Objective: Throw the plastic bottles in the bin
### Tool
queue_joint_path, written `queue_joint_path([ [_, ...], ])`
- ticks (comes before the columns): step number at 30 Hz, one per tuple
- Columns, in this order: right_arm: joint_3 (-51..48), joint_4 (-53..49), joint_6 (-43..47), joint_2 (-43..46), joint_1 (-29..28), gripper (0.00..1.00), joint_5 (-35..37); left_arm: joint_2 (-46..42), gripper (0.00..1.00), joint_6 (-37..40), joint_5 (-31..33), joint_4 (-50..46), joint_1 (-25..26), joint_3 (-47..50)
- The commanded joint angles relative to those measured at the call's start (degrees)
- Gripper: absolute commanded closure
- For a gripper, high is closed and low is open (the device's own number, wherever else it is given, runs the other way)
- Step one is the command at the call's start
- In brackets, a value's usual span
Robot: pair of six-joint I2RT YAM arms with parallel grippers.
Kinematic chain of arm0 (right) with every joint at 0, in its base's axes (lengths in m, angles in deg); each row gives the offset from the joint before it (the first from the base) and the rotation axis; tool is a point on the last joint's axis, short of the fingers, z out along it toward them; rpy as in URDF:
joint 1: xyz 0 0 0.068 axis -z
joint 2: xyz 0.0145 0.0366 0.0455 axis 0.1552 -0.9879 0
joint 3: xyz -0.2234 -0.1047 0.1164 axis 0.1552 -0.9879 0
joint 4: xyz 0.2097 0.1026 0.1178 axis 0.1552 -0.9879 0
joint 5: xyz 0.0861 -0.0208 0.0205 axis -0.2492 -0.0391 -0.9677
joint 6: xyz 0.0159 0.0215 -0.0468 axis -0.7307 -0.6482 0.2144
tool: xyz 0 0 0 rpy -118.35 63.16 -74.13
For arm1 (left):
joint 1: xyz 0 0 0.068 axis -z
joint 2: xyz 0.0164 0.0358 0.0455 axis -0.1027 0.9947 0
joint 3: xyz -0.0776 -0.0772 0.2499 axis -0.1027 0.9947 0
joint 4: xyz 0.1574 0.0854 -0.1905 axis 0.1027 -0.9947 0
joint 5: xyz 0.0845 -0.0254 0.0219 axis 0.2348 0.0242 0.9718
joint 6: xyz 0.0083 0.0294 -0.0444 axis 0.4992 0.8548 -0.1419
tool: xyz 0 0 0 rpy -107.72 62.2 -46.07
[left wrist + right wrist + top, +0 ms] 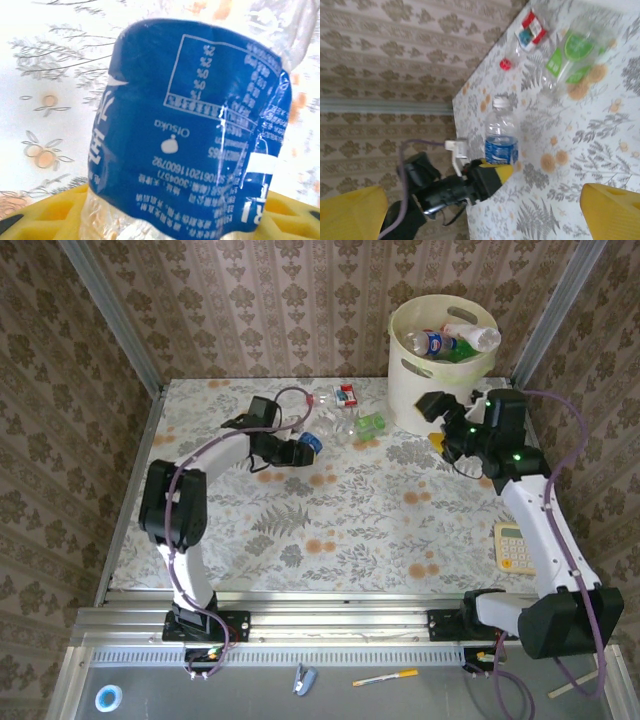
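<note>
Left of centre on the counter (330, 510), your left hand (297, 451) is pinched on a blue-labelled bottle (309, 443). From overhead the bottle reads as a small blue spot. The left wrist view shows its glossy, creased film label printed in white, crumpled clear plastic below, and a ribbed yellow finger (47, 215) at each side. The right wrist view adds the pale cap and ridged clear shoulder.

Just right of it, loose bottles lie on the floral cloth: a clear bottle (345, 428), a green-labelled bottle (371, 423) and, farther back, a red-labelled bottle (347, 395). The right wrist view also picks out a small red cap (505, 64).

Next stands the bin (405, 375), a round, smooth cream tub with an oval handle cutout, near the counter's far right corner. Overhead you can see bottles (445, 341) already inside it.

Your right hand (436, 425) hovers just in front of the bin, spread wide with nothing between its fingers. Its own camera shows yellow fingertips (612, 210) at the lower corners.

Near the right edge lies a pale yellow calculator (513, 545).
</note>
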Motion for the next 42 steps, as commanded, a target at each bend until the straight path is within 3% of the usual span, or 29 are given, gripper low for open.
queue_joint_path([
  [1, -1.2, 2.0, 2.1, -2.6, -3.8, 0.0, 1.6, -5.0, 0.69, 2.4, -8.1, 3.0, 0.4, 3.1],
  [12, 0.6, 9.3, 3.5, -12.6, -14.6, 0.0, 0.6, -9.1, 0.7, 2.3, -19.3, 3.9, 5.6, 4.3],
  [25, -1.0, 12.1, 4.2, -14.4, -16.2, 0.02, 2.7, -9.5, 0.7, 2.0, -25.3, 4.5, 8.9, 3.1],
  [35, -2.6, 11.4, 3.6, -14.9, -16.4, 0.16, 3.7, -9.2, 0.71, 1.8, -26.5, 4.7, 9.9, 2.6],
  [42, -3.2, 10.9, 3.3, -15.2, -16.4, 0.3, 3.8, -9.2, 0.71, 3.3, -26.7, 3.0, 10.6, 1.9],
])
